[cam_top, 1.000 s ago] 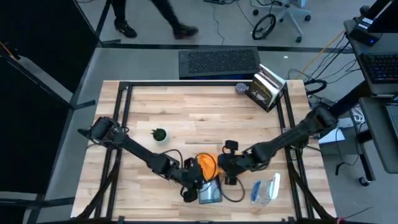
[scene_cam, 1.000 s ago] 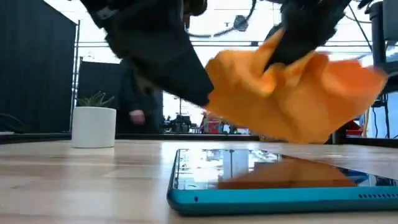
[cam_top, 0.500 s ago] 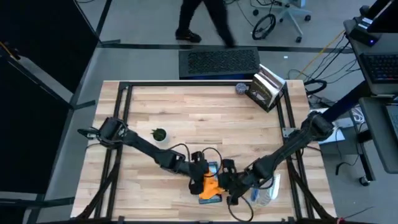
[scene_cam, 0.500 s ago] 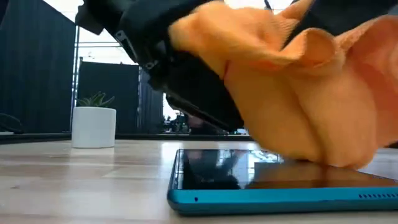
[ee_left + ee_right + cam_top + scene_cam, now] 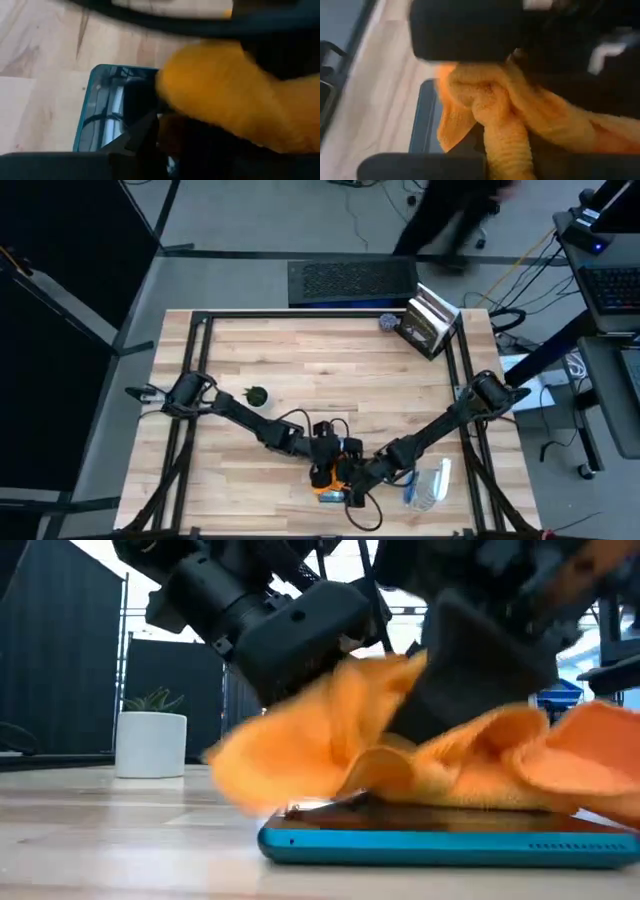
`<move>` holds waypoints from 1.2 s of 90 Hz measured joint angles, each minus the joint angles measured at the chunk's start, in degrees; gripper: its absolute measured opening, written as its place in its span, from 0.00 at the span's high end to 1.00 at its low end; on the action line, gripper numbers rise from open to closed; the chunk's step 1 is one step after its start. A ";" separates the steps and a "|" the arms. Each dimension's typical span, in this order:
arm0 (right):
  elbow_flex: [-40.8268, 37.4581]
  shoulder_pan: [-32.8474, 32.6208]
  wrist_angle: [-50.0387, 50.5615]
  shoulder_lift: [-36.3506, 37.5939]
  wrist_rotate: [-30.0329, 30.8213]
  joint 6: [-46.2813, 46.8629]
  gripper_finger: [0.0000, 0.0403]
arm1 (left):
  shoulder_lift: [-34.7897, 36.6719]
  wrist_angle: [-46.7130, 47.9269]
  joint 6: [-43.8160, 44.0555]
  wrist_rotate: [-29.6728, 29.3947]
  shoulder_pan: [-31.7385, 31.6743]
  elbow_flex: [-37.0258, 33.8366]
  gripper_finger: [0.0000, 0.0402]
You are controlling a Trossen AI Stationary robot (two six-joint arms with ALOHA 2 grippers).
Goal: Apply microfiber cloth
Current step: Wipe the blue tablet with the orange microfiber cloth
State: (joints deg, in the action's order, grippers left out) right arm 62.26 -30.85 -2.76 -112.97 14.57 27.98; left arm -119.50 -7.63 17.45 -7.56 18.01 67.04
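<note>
The orange microfiber cloth lies bunched on the screen of a dark tablet with a teal rim, near the table's front edge. My left gripper comes at the cloth from the left. My right gripper comes from the right. Both are shut on the cloth just above the tablet. The cloth covers most of the screen; one bare corner of the tablet shows in the left wrist view. My left gripper holds a raised fold on the cloth's left part, slanting down from the table's left; its fingertips are hidden in the fabric. The cloth's lower folds rest on the tablet screen. My right gripper pinches a thick bunched fold of several layers between its fingers, slanting down from the right. That part of the cloth is pushed down onto the screen.
A clear bottle lies just right of the tablet, close to the right arm. A small potted plant stands at the left, and a box at the far right corner. Bare wood lies between them. A person passes beyond the table.
The right gripper has moved toward the table's near edge and down, and the left one to the right, carrying the cloth. The cloth hung clear above the tablet a second ago; now it is spread and bunched on the screen, covering it. The right gripper has come nearer the left one.
</note>
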 joint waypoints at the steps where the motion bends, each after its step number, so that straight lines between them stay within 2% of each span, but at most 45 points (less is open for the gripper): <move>1: 0.00 -0.06 -0.23 -0.12 -0.53 0.19 0.97 | 0.00 -0.05 0.00 0.02 -0.07 -0.01 0.71; 33: 0.07 -2.81 -1.83 -0.68 -11.31 5.79 0.97 | -0.13 -0.39 -0.31 0.04 -0.71 -0.12 0.71; 47: -0.24 -3.36 -0.50 1.62 -12.55 5.74 0.97 | -0.21 -0.44 -0.29 -0.40 -0.75 -0.15 0.71; 61: -0.07 -2.52 -1.62 5.40 -9.04 2.87 0.97 | -0.22 -1.36 -0.32 -0.76 -0.84 -0.24 0.71; 77: -0.15 -0.11 -1.34 3.64 -3.17 0.48 0.97 | -0.31 -2.15 -0.39 -0.76 -0.84 -0.28 0.71; 93: -0.15 1.31 -3.01 -0.32 -2.22 -0.12 0.97 | -0.31 -2.23 -0.37 -0.71 -0.84 -0.30 0.71; 108: -0.07 0.45 -3.67 -1.05 -3.64 1.86 0.97 | -0.31 -2.23 -1.38 -0.66 -0.84 -0.30 0.71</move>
State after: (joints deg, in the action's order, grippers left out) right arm 62.19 -30.40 -6.43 -114.02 10.93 29.84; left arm -119.81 -9.87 16.08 -8.22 17.17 66.74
